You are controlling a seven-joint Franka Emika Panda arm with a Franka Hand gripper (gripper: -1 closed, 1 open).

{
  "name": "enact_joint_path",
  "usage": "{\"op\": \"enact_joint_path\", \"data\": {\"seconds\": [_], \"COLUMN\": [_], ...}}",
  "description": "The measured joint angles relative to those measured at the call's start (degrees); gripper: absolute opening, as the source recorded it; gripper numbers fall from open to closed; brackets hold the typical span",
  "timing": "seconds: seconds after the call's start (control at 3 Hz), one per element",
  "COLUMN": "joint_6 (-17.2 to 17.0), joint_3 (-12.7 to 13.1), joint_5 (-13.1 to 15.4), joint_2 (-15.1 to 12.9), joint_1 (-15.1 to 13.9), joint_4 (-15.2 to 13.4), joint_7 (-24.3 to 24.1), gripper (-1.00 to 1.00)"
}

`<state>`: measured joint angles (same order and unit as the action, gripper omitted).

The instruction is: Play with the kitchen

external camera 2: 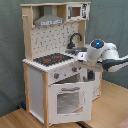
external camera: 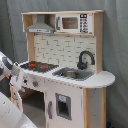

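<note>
The kitchen [external camera: 70,75] [external camera 2: 55,75] is white and light wood. It has a black-red stovetop [external camera: 40,65] [external camera 2: 52,59], a silver sink [external camera: 74,74], a black faucet [external camera: 85,59] [external camera 2: 75,39], a grey hood [external camera 2: 49,20] and knobs [external camera 2: 62,75]. Its windowed oven door [external camera 2: 67,100] stands open in the second exterior view. My arm [external camera 2: 102,52] reaches in from the second exterior view's right. The gripper [external camera 2: 89,75] hangs above the oven door, near the right knob. In the first exterior view the arm [external camera: 12,75] is at the kitchen's left end.
A toy microwave [external camera: 74,23] sits on the top shelf. The kitchen stands on a wooden floor [external camera 2: 115,107] against a grey curtain [external camera 2: 12,50]. A second small door [external camera: 62,106] with a window is on the side under the sink.
</note>
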<state>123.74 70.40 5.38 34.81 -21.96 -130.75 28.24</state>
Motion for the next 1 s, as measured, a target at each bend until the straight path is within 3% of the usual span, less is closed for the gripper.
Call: {"op": "enact_joint_path", "data": {"seconds": [0.67,1.0], "joint_6": [0.1,0.0], "joint_3": [0.0,0.0], "joint_5": [-0.3,-0.3], "joint_2": [-10.9,-11.8], "joint_1": [0.0,0.0], "joint_4": [-0.6,-0.6], "joint_7": [5.5,6.4], "gripper": [1.00,1.00]}}
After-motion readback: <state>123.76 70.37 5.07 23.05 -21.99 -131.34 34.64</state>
